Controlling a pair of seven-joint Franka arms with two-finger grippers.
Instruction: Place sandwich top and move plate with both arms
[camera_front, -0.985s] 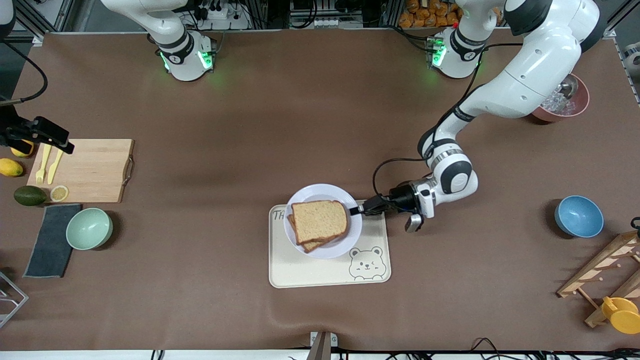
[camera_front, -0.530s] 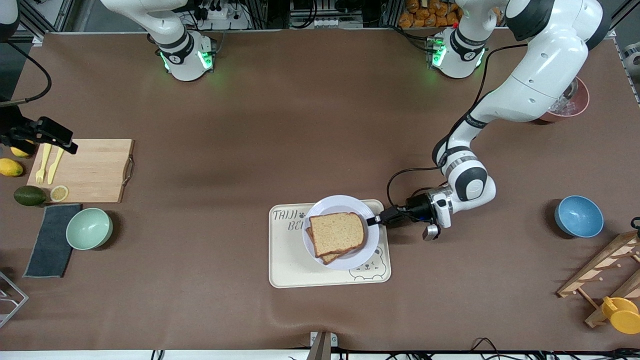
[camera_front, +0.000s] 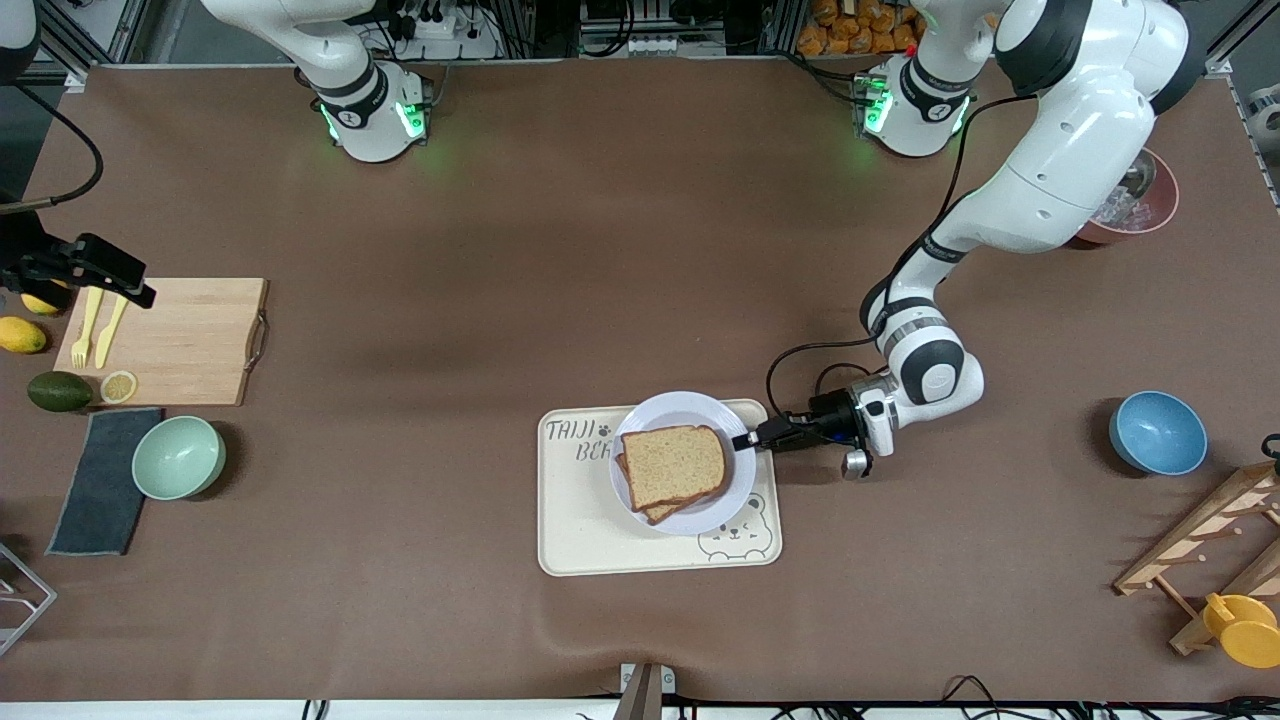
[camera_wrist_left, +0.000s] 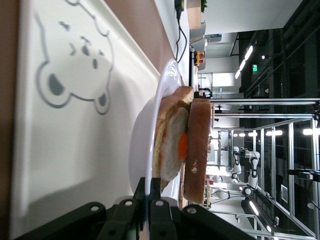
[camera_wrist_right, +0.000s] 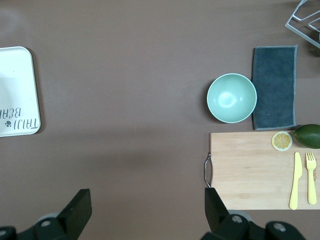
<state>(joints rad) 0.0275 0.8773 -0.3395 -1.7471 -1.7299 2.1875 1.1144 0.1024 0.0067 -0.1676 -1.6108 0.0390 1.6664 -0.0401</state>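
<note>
Just above the cream rectangular tray (camera_front: 620, 545), printed with a winking bear, the plate (camera_front: 683, 410) is being lowered at the end toward the left arm, a round, glossy, pale dish with a wide rim. The left hand (camera_front: 745, 440) is lying low and level at the plate's edge, its black fingers (camera_wrist_left: 156, 210) pressed together and pinching the thin rim. The top (camera_front: 675, 465), a square slice of speckled light brown bread with a darker crust, is lying flat on the sandwich in the plate; the lower slice (camera_front: 655, 514) is peeking out under it, and the left wrist view is showing a fried egg (camera_wrist_left: 176, 147) with an orange yolk squeezed between the two.

The right hand (camera_front: 100, 280) is waiting up in the air over the wooden cutting board (camera_front: 190, 340) at the right arm's end of the brown matte surface (camera_front: 500, 250), its fingers (camera_wrist_right: 80, 207) spread wide and holding nothing. On the board, a yellow knife (camera_wrist_right: 295, 181), a fork (camera_wrist_right: 311, 177) and a lemon slice (camera_wrist_right: 282, 141) are lying. Beside the board, nearer the camera, a smooth mint bowl (camera_front: 178, 457) is sitting next to a dark grey cloth (camera_front: 100, 480).
</note>
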